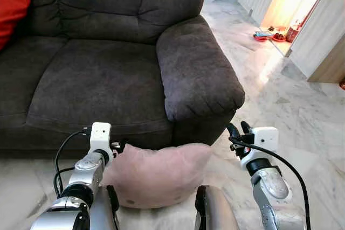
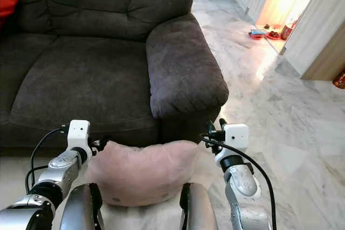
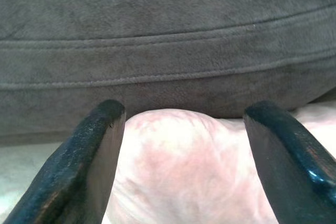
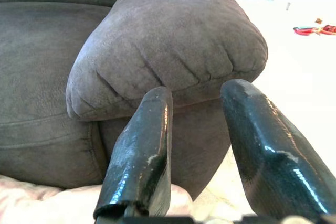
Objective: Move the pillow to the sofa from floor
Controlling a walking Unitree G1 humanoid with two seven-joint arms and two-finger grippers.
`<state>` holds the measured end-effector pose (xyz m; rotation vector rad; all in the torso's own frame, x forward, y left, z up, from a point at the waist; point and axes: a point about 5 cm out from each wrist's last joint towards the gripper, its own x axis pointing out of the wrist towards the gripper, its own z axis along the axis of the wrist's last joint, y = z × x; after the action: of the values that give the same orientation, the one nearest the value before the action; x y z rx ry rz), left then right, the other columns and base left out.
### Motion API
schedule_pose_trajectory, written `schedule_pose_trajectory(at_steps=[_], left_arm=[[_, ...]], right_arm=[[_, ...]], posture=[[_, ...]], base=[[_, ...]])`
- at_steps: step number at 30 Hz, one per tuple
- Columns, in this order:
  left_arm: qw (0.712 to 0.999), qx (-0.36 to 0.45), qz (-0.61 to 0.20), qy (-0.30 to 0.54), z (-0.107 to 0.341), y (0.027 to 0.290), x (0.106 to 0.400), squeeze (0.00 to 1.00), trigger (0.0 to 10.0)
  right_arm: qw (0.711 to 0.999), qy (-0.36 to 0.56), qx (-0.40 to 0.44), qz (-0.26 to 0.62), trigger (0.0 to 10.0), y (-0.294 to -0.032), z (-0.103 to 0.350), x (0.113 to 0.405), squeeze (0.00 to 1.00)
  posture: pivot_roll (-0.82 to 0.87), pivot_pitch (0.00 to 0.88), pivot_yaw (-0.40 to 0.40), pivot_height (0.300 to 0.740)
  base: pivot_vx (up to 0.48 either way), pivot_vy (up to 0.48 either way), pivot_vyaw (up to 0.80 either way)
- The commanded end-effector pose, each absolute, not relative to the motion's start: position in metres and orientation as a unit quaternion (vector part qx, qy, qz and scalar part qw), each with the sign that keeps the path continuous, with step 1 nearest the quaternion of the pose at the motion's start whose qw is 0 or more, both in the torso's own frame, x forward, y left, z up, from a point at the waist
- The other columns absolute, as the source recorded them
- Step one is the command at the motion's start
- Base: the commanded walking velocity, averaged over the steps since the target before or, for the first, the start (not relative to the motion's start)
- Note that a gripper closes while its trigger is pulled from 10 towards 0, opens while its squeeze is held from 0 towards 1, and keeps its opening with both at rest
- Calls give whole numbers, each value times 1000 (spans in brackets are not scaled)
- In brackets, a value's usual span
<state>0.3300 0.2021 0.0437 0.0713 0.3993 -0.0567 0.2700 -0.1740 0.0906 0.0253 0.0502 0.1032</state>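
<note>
Two silver arms reach forward over a soft pale-pink fabric pillow (image 1: pixel 156 175) that lies on the pale marble floor (image 1: pixel 302 117), pressed against the front base of the dark grey upholstered sofa (image 1: pixel 108 79) below its right armrest. At the pillow's left end, the left gripper (image 3: pixel 181 145) has its two black fingers spread wide with the pillow's edge between them, not clamped. Beside the pillow's right end, the right gripper (image 4: pixel 197 150) is open and empty, pointing at the armrest. One red cushion (image 1: pixel 11 9) rests on the sofa's far left.

Both grippers (image 3: pixel 178 145) (image 4: pixel 202 145) apparently open, forward.
</note>
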Motion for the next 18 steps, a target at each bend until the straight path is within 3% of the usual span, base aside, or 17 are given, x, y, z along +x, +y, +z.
schedule_pose_trajectory(at_steps=[1, 2, 18], left_arm=[[978, 50, -35, 202, 42, 200, 330, 804, 10000], [977, 52, -33, 204, 42, 201, 330, 0, 10000], [971, 61, -30, 228, 40, 207, 330, 0, 10000]], right_arm=[[999, 19, 15, 41, 10000, -180, 97, 268, 0], [999, 19, 18, 39, 10000, -181, 98, 268, 0], [998, 43, 29, 25, 10000, -188, 107, 246, 0]], posture=[[-107, 50, -168, 498], [-113, 63, -171, 498], [-160, 181, -207, 498]], base=[[0, 0, 0], [0, 0, 0], [0, 0, 0]])
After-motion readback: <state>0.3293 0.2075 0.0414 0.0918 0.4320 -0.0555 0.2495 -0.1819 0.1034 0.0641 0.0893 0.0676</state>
